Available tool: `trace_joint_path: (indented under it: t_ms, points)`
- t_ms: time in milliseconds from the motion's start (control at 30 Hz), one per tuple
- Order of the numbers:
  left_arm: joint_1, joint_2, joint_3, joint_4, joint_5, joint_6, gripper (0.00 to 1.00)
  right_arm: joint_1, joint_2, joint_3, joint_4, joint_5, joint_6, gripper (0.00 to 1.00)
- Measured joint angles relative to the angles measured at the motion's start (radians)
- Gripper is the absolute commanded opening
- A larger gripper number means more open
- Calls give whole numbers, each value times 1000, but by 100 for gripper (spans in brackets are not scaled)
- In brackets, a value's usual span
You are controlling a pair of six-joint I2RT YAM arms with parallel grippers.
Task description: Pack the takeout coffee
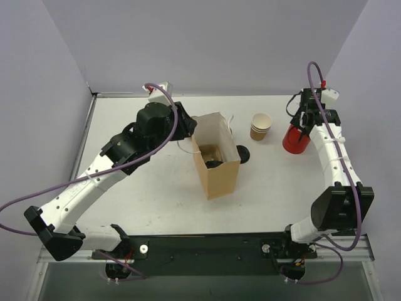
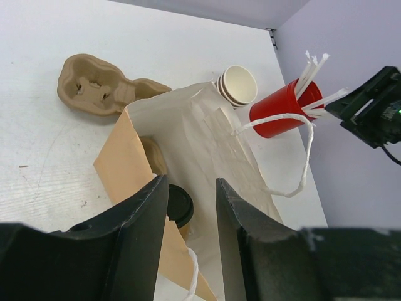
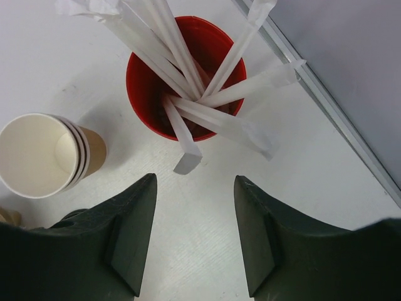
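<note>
**Right pincer faces the red cup, not the coffee; the bag is steadied at one edge only**

The takeout coffee stands inside the brown paper bag. A nested stack of empty cups is right of centre in the top view, between the bag and the red cup.

The right gripper hangs with its jaws apart and nothing between them. In its own view the red cup lies straight ahead, while the stack is at the left edge. If it closes here, I think it would catch the wrapped straws or push the red cup over. A grasp on the stack could also lift more than one cup, because they sit tightly one in another.

The left gripper has its jaws partly apart. The bag's rim passes through the gap against one finger, and I do not see it pinched. The bag looks light and tall, so a cup that meets its rim may fold it or tip it.

Counted:
- one bag
- one red cup
- at least six straws; they cross, so I cannot be exact
- kraft cups: three rims seem to show
- one black lid on the table, just right of the bag
- one dark round thing inside the bag, lower centre of the left wrist view
- one pulp cup carrier, upper left of that view
</note>
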Motion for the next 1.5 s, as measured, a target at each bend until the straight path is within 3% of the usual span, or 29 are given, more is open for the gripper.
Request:
trace_joint_path:
  t_ms: [300, 600, 733, 800, 1200, 1500]
  points:
    - [21, -9, 10, 11, 26, 3, 46, -38, 105, 31, 5, -14, -17, 43]
    - [25, -10, 13, 11, 36, 3, 46, -39, 160, 61, 11, -15, -23, 30]
    - [25, -10, 13, 11, 36, 3, 46, -39, 182, 81, 11, -14, -27, 7]
    - [26, -10, 13, 11, 36, 3, 46, -39, 193, 99, 8, -12, -31, 0]
    - [46, -8, 23, 9, 47, 11, 46, -39, 174, 179, -55, 11, -39, 0]
    - [60, -1, 42, 9, 59, 26, 46, -36, -10, 245, -113, 10, -53, 0]
